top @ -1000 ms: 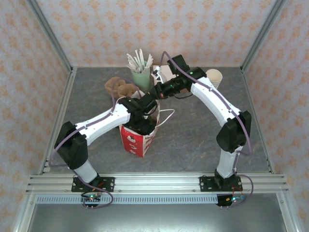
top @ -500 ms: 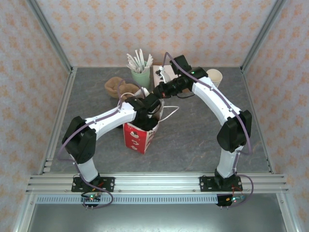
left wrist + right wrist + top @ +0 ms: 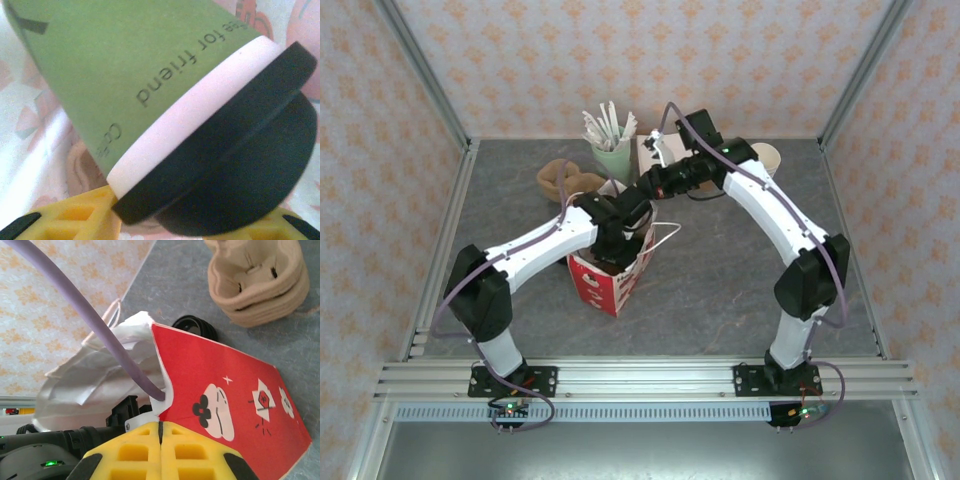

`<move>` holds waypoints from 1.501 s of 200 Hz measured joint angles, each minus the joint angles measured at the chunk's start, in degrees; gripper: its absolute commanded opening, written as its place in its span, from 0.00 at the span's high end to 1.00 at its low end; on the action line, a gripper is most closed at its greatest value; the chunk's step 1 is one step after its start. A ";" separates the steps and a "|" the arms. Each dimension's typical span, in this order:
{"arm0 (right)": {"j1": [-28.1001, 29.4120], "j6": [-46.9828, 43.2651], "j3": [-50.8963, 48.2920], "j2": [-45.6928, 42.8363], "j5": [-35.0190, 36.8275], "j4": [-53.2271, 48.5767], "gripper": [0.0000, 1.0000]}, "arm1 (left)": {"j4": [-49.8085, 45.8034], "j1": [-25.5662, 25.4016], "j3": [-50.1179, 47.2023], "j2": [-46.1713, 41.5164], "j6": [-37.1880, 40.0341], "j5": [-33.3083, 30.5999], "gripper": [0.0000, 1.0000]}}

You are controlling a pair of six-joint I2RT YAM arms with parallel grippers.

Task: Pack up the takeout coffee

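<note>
Right now the takeout coffee, a small olive-green paper cup w/ a round black plastic lid (image 3: 125, 65), is down inside the red-and-white paper bag (image 3: 610, 285), which stands near the centre of the table (image 3: 740, 280). In the left wrist view the cup slants across, lid end nearest the lens, with the bag's white inner wall behind it.

The left gripper (image 3: 175, 225) reaches in from above. Its yellow fingers (image 3: 65, 222) stand apart either side of the lid, but I can't tell if they press on the cup.

The right gripper (image 3: 160, 437) is clamped on the bag's rim at approx. 1 o'clock – prob. to hold the mouth wide and steady the bag.

A stack of brown pulp cup carriers (image 3: 565, 180) lies at 11 o'clock from the bag, out of the way.

Packing looks nearly done – the cup should end upright, or it may leak.
</note>
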 measured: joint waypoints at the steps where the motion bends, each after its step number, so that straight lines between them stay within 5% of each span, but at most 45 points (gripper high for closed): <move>1: 0.00 0.07 0.00 -0.11 -0.02 0.13 0.95 | -0.15 0.00 0.17 -0.04 0.04 -0.02 0.59; 91: -0.39 1.11 -2.05 -1.27 -1.29 2.36 0.95 | -6.54 0.02 8.37 -3.93 0.28 -0.57 0.60; 162: -0.68 1.60 -3.54 -1.27 -0.79 3.32 0.95 | -5.14 0.24 7.17 -3.08 -0.15 -1.62 0.12; 300: -1.27 1.68 -4.72 -1.27 0.83 2.01 0.95 | 2.54 3.41 4.90 4.46 4.50 -0.92 0.00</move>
